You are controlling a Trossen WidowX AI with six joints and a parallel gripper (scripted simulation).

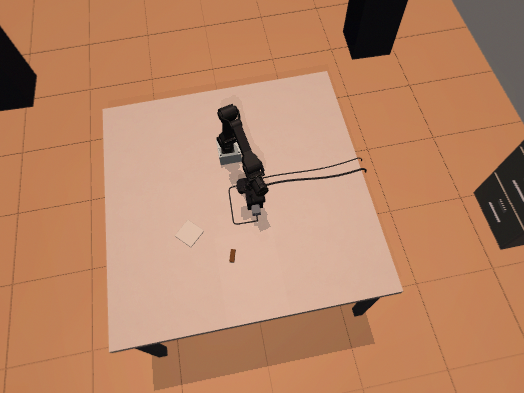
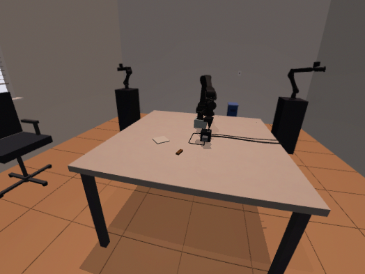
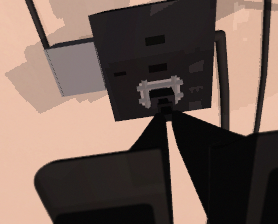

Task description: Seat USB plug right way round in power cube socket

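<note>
The black power cube [image 1: 255,201] [image 2: 203,133] [image 3: 120,40] stands on the table, with dark slots on its top. A silver bracket-shaped outline [image 3: 160,83] surrounds a dark opening near the cube's edge in the wrist view. My gripper [image 2: 209,127] [image 3: 167,118] is at that edge, its fingertips close together and shut on a small dark piece, seemingly the USB plug [image 3: 165,105]. The plug is at the silver outline and mostly hidden by shadow and the fingertips. Which way round it is and how deep it sits cannot be told.
A grey block [image 1: 256,210] [image 2: 205,139] [image 3: 77,70] is against the cube's side. Black cables [image 1: 320,176] [image 2: 244,139] [image 3: 223,85] run beside the cube to the table edge. A pale square [image 1: 189,234] [image 2: 160,140] and a small brown block [image 1: 232,256] [image 2: 179,152] lie on the table.
</note>
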